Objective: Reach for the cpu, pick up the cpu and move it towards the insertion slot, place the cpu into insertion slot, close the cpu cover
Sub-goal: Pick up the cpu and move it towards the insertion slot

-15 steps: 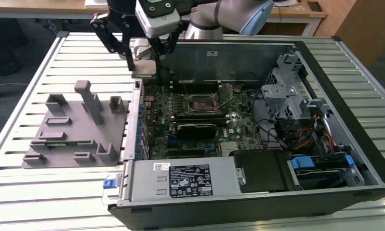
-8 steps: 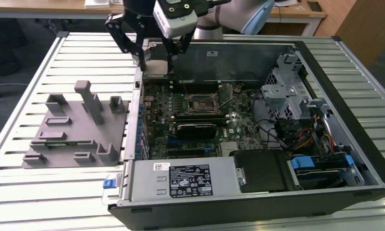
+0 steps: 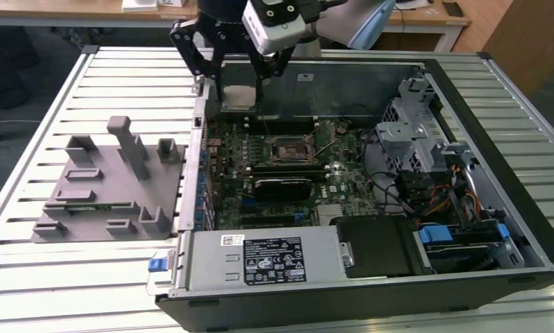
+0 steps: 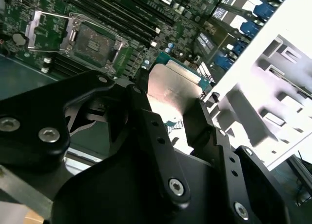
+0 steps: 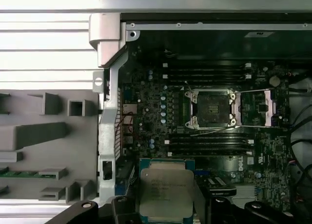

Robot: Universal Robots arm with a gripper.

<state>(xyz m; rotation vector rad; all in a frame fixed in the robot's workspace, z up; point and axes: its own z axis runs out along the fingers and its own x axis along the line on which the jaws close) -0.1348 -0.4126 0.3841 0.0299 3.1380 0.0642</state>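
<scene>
Two fingers (image 4: 151, 136) of my gripper (image 5: 166, 207) pinch the cpu (image 5: 165, 192) by its edges above the motherboard (image 5: 156, 102), well apart from the open insertion slot (image 5: 213, 108), so any slip or tilt could seat it crooked and damage the contacts.

The insertion slot (image 3: 288, 149) sits on the motherboard (image 3: 346, 182).

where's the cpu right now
The cpu is clamped in the gripper, held over the motherboard inside the open computer case. In the exterior view it sits behind the empty insertion slot, toward the exterior view's left.
</scene>
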